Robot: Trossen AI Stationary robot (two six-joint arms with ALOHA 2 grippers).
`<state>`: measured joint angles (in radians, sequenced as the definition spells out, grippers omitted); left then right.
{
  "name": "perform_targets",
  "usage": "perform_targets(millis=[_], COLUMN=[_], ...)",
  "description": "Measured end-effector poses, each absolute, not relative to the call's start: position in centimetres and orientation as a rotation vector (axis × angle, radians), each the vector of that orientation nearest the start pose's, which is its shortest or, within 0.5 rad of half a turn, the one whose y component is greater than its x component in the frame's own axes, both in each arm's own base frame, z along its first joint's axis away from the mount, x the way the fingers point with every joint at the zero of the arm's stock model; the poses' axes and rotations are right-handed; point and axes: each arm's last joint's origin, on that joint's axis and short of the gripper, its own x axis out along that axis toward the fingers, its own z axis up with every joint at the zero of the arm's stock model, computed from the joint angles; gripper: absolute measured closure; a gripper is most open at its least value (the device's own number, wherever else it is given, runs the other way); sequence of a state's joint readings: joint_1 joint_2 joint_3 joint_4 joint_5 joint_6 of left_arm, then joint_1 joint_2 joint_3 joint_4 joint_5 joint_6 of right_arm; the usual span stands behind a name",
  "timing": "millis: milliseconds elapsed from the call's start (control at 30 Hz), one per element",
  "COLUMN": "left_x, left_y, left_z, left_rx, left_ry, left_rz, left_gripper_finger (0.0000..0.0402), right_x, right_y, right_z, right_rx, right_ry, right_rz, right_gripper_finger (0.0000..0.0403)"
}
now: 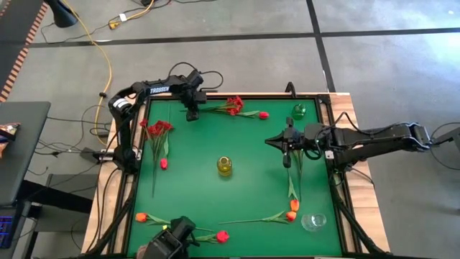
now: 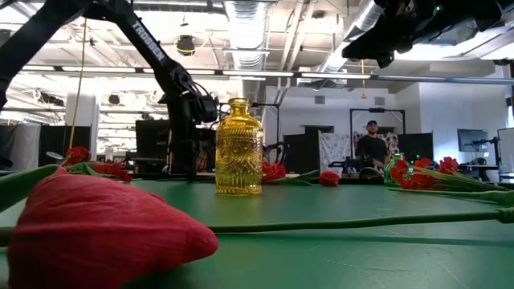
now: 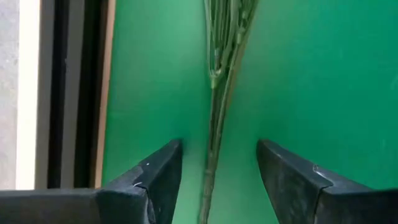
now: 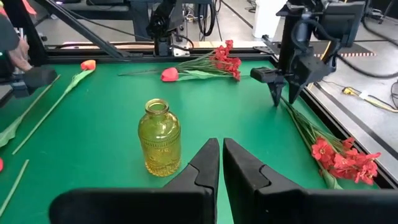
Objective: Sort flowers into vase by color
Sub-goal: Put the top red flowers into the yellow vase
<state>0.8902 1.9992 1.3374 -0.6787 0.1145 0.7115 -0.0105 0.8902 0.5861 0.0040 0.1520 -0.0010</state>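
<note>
My left gripper (image 1: 192,114) is open near the table's far edge. Its fingers stand on either side of the thin green stems (image 3: 216,118) of a bushy red sprig (image 1: 233,106) that lies flat on the green mat; they touch nothing. The right wrist view shows the left gripper (image 4: 281,93) over those stems, with the sprig's blossoms (image 4: 343,157) lying on the mat. My right gripper (image 1: 277,141) is shut and empty (image 4: 221,155). It hangs above the mat right of the yellow vase (image 1: 225,166), over an orange tulip's stem (image 1: 292,180).
A green vase (image 1: 299,111) stands at the far right and a clear vase (image 1: 314,221) at the near right. A second red sprig (image 1: 155,129), red tulips (image 1: 164,164) (image 1: 222,235) (image 1: 264,114) and orange tulips (image 1: 293,210) (image 1: 141,216) lie around the mat's edges. A raised frame (image 1: 327,129) borders the mat.
</note>
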Motion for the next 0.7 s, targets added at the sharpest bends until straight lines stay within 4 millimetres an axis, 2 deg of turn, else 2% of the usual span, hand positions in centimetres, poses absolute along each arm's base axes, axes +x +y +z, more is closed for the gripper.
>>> perform_targets(millis=[167, 267, 367, 567, 700], left_x=[24.34, 24.33, 24.27, 24.14, 23.88], left_y=[29.53, 29.52, 29.49, 29.36, 28.96], left_z=[14.36, 14.33, 14.29, 14.37, 15.15], left_rx=[-0.083, -0.081, -0.086, -0.110, -0.149], left_ry=[1.320, 1.325, 1.337, 1.353, 1.341], left_rz=[0.191, 0.192, 0.199, 0.217, 0.226], left_gripper_finger=[0.0207, 0.0225, 0.0265, 0.0378, 0.0392], right_x=[19.76, 19.76, 19.76, 19.76, 19.77], right_y=[-0.59, -0.59, -0.57, -0.58, -0.58], right_z=[26.41, 26.42, 26.42, 26.42, 26.42], right_rx=[-0.023, -0.023, -0.023, -0.022, -0.022], right_ry=[0.299, 0.299, 0.299, 0.299, 0.298], right_rz=[-0.160, -0.161, -0.160, -0.160, -0.160], right_gripper_finger=[0.0353, 0.0353, 0.0353, 0.0353, 0.0353])
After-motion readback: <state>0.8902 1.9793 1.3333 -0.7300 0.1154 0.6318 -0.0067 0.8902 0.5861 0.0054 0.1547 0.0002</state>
